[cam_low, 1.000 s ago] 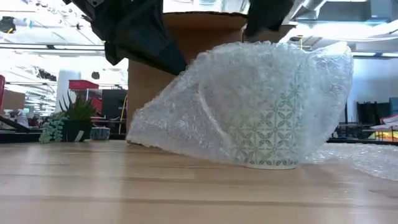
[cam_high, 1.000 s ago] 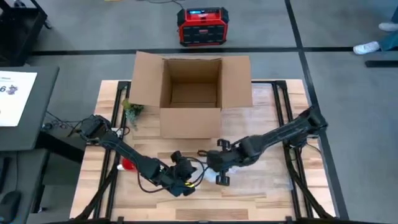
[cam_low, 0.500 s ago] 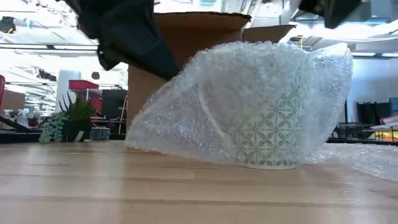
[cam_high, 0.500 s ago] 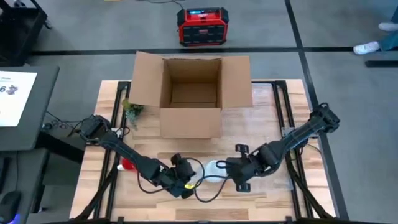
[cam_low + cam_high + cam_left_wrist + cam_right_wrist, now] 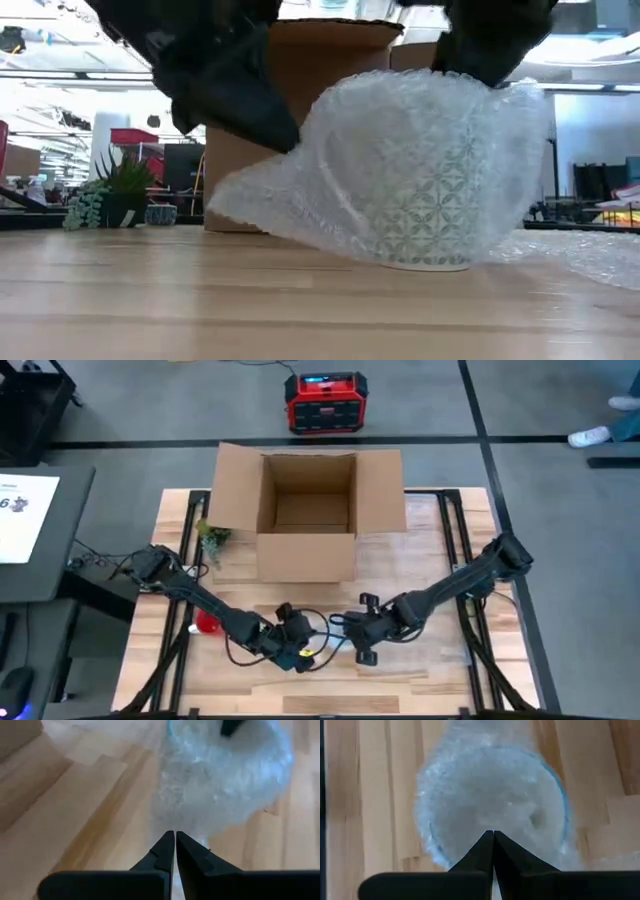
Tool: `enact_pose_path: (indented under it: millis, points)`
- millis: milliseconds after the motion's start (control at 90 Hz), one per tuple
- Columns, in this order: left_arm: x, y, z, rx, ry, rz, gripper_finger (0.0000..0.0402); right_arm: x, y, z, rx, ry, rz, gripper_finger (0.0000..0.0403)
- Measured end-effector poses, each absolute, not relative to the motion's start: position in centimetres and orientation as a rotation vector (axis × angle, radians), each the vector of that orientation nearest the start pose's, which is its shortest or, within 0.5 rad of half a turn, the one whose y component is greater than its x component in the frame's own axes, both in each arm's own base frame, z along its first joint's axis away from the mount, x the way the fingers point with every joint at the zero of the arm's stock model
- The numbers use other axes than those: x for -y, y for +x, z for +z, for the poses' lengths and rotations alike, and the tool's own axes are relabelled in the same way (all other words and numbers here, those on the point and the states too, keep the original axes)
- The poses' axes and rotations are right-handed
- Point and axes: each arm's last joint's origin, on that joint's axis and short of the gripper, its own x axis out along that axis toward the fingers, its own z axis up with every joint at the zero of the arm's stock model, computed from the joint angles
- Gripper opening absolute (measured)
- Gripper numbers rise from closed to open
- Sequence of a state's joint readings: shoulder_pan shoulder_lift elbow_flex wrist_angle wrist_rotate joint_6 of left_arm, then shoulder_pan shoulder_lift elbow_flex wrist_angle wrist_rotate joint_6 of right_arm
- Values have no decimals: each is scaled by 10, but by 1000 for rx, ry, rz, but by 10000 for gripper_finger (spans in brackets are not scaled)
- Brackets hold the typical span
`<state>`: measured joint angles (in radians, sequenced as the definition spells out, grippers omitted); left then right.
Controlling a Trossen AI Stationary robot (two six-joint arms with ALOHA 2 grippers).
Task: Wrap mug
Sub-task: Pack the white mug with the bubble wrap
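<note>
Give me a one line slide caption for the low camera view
Patterned mug upright on the wooden table, draped in bubble wrap, both arms above, cardboard box behind.

Robotics lab: wooden rig table [image 5: 420, 660], taped floor [image 5: 540, 480].

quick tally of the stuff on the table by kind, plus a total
mug: 1
bubble wrap: 1
cardboard box: 1
small plant: 1
red thing, too hidden under the left arm to name: 1
total: 5
</note>
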<state>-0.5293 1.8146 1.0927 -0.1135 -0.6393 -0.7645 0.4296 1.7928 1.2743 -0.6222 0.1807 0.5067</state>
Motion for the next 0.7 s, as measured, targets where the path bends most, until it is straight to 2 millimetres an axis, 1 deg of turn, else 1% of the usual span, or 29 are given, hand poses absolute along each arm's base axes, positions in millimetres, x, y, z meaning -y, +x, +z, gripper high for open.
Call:
enact_pose_path:
  millis: [133,278,378,444,522,611,700]
  points:
    - [170,330,176,-581,-244,341,0,-143,340,189,-1138,125,-31,0]
    - [171,330,185,-537,-227,322,0,-139,340,190,-1194,120,-21,0]
    - [175,324,200,-512,-235,293,0,-137,340,204,-1195,112,-19,0]
    - [180,316,210,-509,-236,272,0,-137,340,213,-1201,106,-21,0]
    - [184,305,218,-529,-232,251,0,-138,341,228,-1176,103,-8,0]
    - [191,291,223,-582,-256,214,0,-141,341,245,-1145,98,6,0]
    - [199,278,218,-682,-291,178,0,-144,344,257,-1106,98,19,0]
